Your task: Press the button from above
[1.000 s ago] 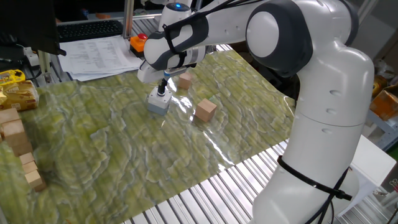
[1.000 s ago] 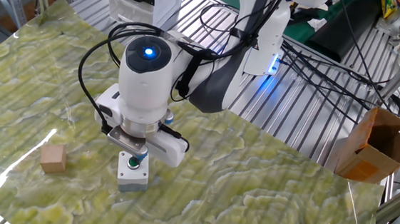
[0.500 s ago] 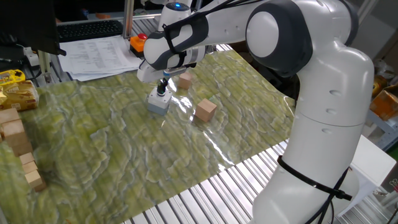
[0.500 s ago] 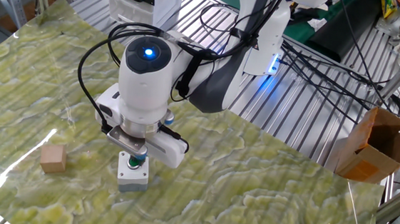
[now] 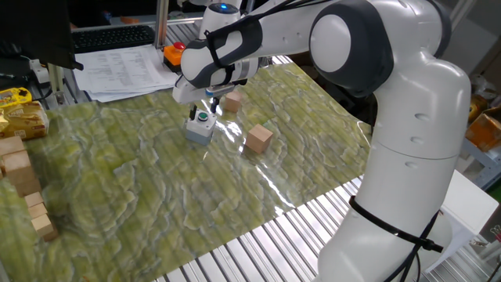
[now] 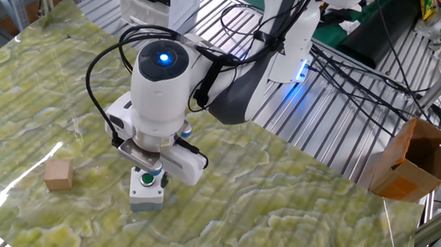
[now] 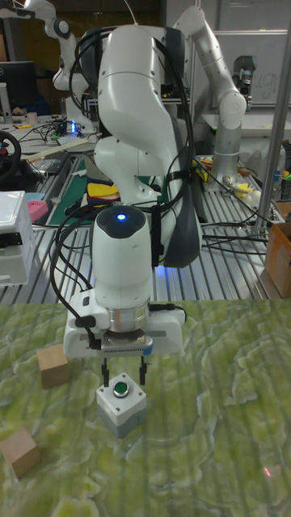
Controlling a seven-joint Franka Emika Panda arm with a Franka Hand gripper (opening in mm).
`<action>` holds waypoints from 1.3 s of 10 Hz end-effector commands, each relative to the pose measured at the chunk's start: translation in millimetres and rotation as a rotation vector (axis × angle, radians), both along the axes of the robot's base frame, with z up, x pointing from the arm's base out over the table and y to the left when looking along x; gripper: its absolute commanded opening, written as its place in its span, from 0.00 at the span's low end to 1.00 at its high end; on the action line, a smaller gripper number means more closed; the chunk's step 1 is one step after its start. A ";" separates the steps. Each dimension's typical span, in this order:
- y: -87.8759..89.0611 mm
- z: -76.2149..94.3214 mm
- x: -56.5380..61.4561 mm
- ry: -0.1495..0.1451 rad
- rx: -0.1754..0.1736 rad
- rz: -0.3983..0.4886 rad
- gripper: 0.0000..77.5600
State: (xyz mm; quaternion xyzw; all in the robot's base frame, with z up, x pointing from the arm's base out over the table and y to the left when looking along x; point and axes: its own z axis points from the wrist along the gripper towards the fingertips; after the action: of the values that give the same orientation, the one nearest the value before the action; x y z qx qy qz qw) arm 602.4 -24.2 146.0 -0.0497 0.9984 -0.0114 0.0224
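Note:
The button is a small green disc with a white ring, set in a light grey square box on the green-patterned table. It also shows as the button in one fixed view and as the button in the other. My gripper hangs straight above it, pointing down. Its two thin fingers stand apart, one over each side of the box top, so it is open and holds nothing. The fingertips sit just above the box; contact does not show.
Two plain wooden cubes lie right of the grey box. An orange box with a red button sits at the back by some papers. Wooden blocks are stacked at the left edge. A cardboard box stands off the table.
The gripper has stayed at the same height. In one fixed view the fingertip that covered the button has moved aside and the green top now shows.

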 end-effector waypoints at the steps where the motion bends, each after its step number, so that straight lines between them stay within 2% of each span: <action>1: -0.1 1.9 1.0 0.001 -0.002 -0.011 1.00; 4: -0.1 1.9 1.0 0.001 -0.002 -0.011 1.00; 5: 3.8 3.4 1.9 0.014 -0.015 -0.040 1.00; 8: 5.1 -4.0 3.0 0.010 -0.010 -0.034 1.00; 10: 7.6 -1.0 3.4 0.011 -0.005 -0.040 1.00; 13: 15.7 10.4 2.9 0.029 0.000 -0.045 1.00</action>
State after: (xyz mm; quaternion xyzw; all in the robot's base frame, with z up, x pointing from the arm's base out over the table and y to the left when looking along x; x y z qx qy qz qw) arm 604.3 -14.4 150.7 -0.0296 0.9994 -0.0128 0.0101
